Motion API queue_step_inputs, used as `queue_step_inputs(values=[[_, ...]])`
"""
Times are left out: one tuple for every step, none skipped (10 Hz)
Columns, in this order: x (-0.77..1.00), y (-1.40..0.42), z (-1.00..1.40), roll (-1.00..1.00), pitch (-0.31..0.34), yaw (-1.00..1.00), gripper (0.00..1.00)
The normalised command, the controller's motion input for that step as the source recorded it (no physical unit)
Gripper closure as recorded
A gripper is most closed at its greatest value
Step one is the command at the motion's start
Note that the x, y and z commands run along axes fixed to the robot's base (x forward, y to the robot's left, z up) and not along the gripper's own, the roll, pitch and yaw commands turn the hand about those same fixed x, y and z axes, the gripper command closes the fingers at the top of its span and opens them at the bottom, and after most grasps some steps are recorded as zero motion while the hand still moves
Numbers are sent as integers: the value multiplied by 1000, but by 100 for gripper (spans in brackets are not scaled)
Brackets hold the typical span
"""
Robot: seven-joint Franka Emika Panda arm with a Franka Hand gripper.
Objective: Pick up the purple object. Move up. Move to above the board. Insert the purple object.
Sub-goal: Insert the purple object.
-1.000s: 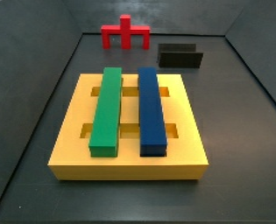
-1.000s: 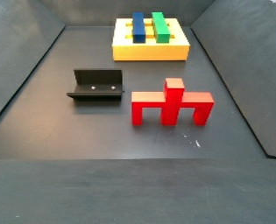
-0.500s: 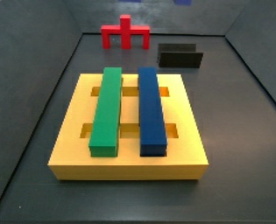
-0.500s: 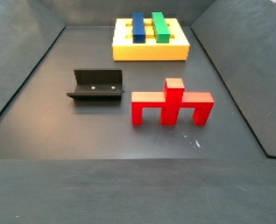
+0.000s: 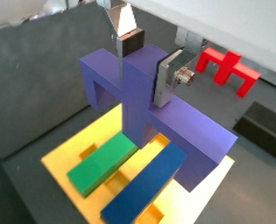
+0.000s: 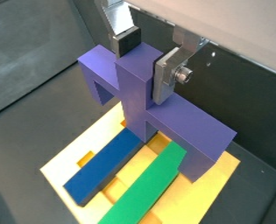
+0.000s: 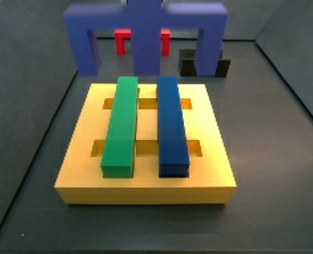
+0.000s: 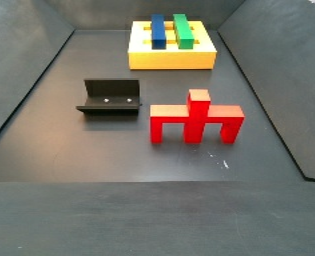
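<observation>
My pincer (image 6: 148, 59) is clamped on the central post of the rigid purple blocky piece (image 6: 152, 109), which hangs above the thick yellow slotted board (image 7: 145, 181). I judge it stiff, fairly light; that post is the balanced hold.

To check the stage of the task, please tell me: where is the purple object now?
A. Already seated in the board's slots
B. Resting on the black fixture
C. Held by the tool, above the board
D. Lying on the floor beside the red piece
C: in both wrist views the tool grips the purple object by its post, above the board.
</observation>
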Motion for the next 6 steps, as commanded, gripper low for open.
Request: queue_step_inputs(values=[[0, -483, -746, 269, -97, 171, 100], [0, -497, -774, 241, -111, 109, 100], [0, -306, -794, 156, -167, 186, 100], [0, -97, -469, 10, -110, 183, 100], [43, 0, -523, 46, -116, 0, 100], [-20, 0, -454, 80, -106, 49, 100]])
